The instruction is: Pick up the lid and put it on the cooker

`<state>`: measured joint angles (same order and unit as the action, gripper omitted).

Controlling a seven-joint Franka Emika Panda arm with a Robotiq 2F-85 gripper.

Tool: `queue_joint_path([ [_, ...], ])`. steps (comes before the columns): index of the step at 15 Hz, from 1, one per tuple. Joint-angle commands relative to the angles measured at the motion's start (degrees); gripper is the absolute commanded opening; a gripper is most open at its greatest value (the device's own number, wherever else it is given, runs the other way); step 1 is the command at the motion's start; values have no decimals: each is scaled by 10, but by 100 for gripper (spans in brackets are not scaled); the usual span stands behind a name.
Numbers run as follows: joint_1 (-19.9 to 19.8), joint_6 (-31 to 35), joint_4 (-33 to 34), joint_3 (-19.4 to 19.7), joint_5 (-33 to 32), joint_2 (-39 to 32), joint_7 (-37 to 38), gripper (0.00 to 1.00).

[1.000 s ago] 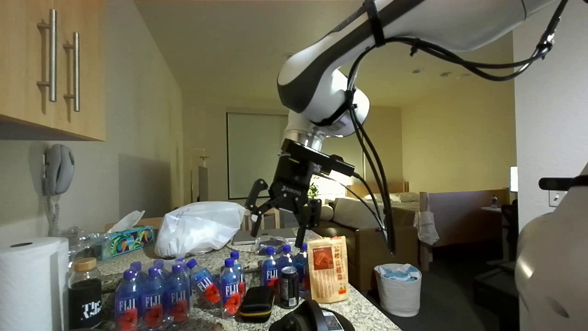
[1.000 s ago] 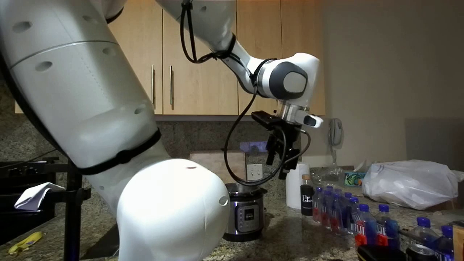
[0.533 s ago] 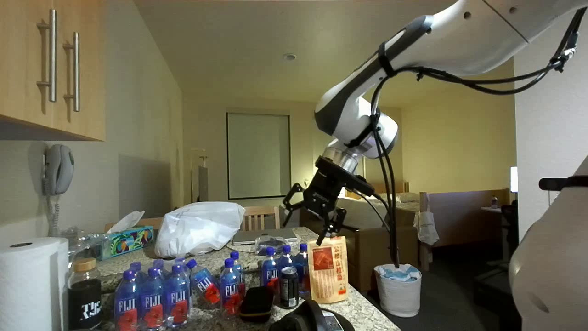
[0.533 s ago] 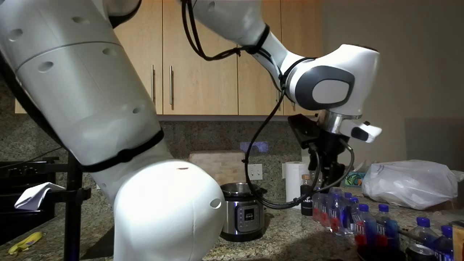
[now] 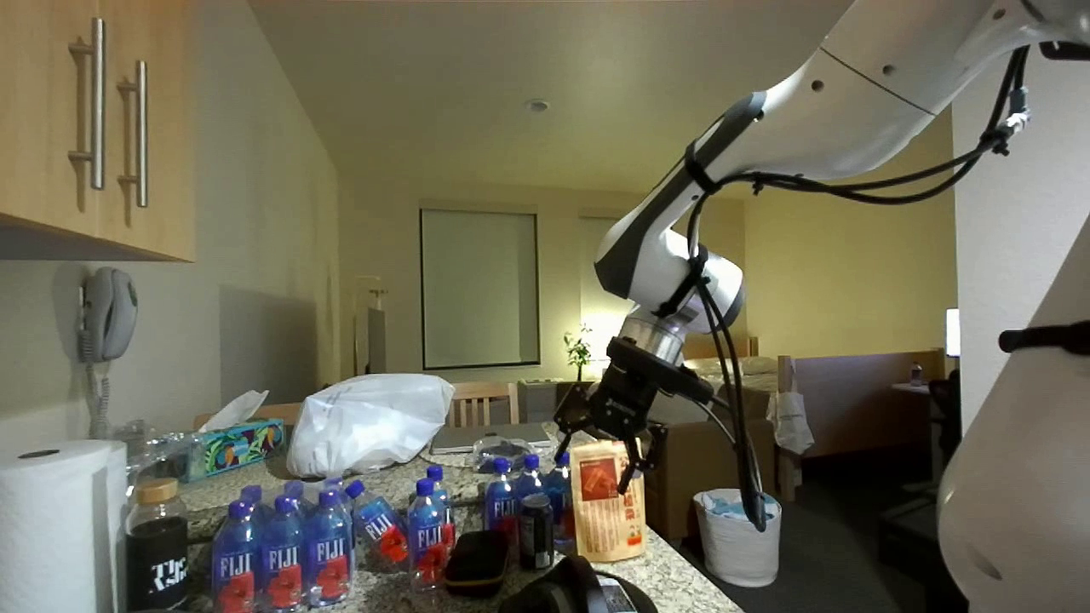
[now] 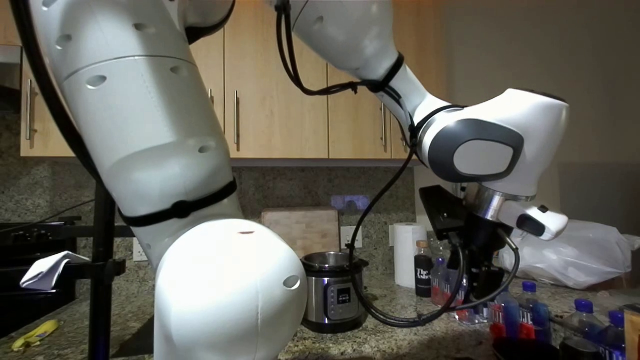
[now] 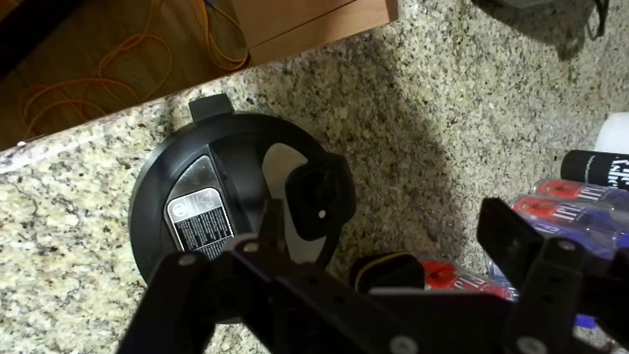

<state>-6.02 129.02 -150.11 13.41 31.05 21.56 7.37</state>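
The glossy black round lid (image 7: 245, 172) lies on the counter in the wrist view, left of centre, with a label plate and a raised handle across it. It also shows at the bottom of an exterior view (image 5: 566, 587), partly cut off by the frame. My gripper (image 7: 382, 206) is open and empty, above the counter. In the wrist view its left finger overlaps the lid and its right finger is over the counter near the bottles. The gripper also shows in an exterior view (image 5: 593, 472), in front of the paper pouch. The steel cooker (image 6: 332, 300) stands on the counter, its top open.
Several water bottles (image 5: 285, 553), a black case (image 5: 477, 562), a dark can (image 5: 536, 532) and a paper pouch (image 5: 609, 511) stand near the lid. A dark bottle (image 6: 423, 272) and paper-towel roll (image 6: 407, 255) are right of the cooker. The counter edge (image 7: 196, 91) runs beside the lid.
The gripper has moved right and down in both exterior views, away from the cooker side and lower over the counter. It stays open. The lid, cooker and bottles have not moved.
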Motion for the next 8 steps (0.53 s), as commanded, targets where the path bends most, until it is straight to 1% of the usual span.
queue_joint_path([
  [1, -9, -3, 1, -9, 3, -1, -2, 100],
  [2, -9, -3, 1, -9, 3, -1, -2, 100],
  [5, -9, -3, 23, 5, 10, -48, -22, 100],
  [6, -6, -2, 32, 18, 27, -75, -44, 100],
  [8, -3, 11, 48, 30, 58, -130, -64, 100],
])
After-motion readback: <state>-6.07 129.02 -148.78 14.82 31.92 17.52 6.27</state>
